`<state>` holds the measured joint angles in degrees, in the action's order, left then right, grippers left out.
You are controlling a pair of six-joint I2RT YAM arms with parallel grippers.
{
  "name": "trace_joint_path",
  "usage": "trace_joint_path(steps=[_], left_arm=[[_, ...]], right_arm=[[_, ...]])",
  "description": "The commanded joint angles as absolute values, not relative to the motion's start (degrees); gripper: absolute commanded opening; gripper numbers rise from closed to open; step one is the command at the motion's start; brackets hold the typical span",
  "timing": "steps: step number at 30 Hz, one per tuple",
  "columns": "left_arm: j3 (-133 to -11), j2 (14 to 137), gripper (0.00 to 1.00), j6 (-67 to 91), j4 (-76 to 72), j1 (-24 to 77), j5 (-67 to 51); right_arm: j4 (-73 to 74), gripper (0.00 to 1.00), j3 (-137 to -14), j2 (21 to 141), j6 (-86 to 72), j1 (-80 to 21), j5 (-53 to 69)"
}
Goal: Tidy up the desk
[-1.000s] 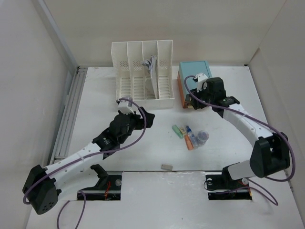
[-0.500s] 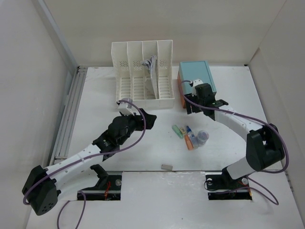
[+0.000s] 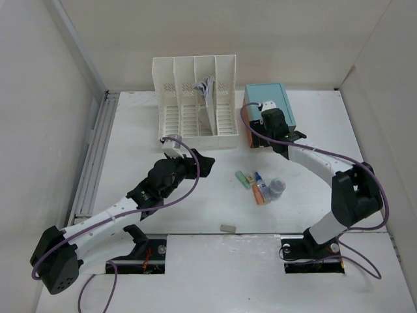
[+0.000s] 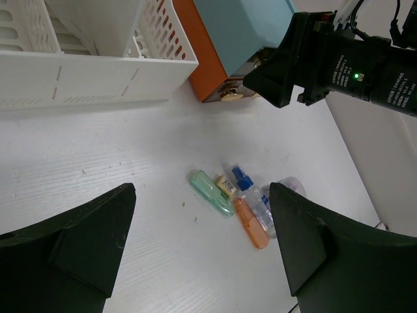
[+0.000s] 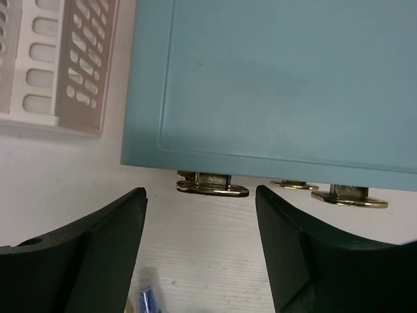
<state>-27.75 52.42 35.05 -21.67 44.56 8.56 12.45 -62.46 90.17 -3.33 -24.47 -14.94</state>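
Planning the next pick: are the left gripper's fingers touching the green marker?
Apart. The left wrist view shows bare desk between both fingers and the green marker.

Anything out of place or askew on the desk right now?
Yes. A pale green tube, an orange marker and a blue-capped clear bottle lie jumbled loose on the white desk. A small grey block sits alone near its front edge. Papers in the white slotted rack lean crooked.
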Motion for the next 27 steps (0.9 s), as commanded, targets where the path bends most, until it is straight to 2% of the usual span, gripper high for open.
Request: trace_joint_path(steps=[1,10,14,15,17,18,20,21,27], left_arm=[[-27.16,50.98,0.81,35.42,-25.22,44.74,8.0],[-27.16,49.22,0.81,35.95,-23.56,44.74,8.0],[-26.63,48.69,0.81,35.95,-23.55,44.74,8.53],[-26.63,48.69,0.81,35.95,-23.55,44.74,8.53],[-26.63,48.69,0.81,35.95,-23.03,44.74,8.53],[-26.11,48.69,0.81,35.95,-23.03,44.74,8.53],[-26.1,48.69,0.81,35.95,-23.03,44.74,8.53],[-26.1,48.08,0.81,35.95,-23.03,44.74,8.53],[-26.1,46.76,0.81,35.95,-21.97,44.74,8.53]], right_arm=[[9.32,0.73,-65.47,91.05,-4.31,-25.14,-17.58],[9.32,0.71,-67.59,94.3,-5.36,-23.99,-16.35],[9.32,0.58,-67.59,94.31,-5.36,-23.99,-16.35],[9.32,0.5,-67.59,94.31,-5.36,-23.99,-16.35],[9.32,0.42,-67.59,93.17,-5.89,-23.99,-16.35],[9.32,0.35,-66.89,93.16,-5.89,-23.99,-16.35],[9.32,0.29,-66.28,91.68,-5.89,-23.99,-15.56],[9.32,0.27,-65.57,90.54,-6.41,-23.99,-14.86],[10.46,0.27,-61.01,85.52,-5.19,-25.13,-11.44]])
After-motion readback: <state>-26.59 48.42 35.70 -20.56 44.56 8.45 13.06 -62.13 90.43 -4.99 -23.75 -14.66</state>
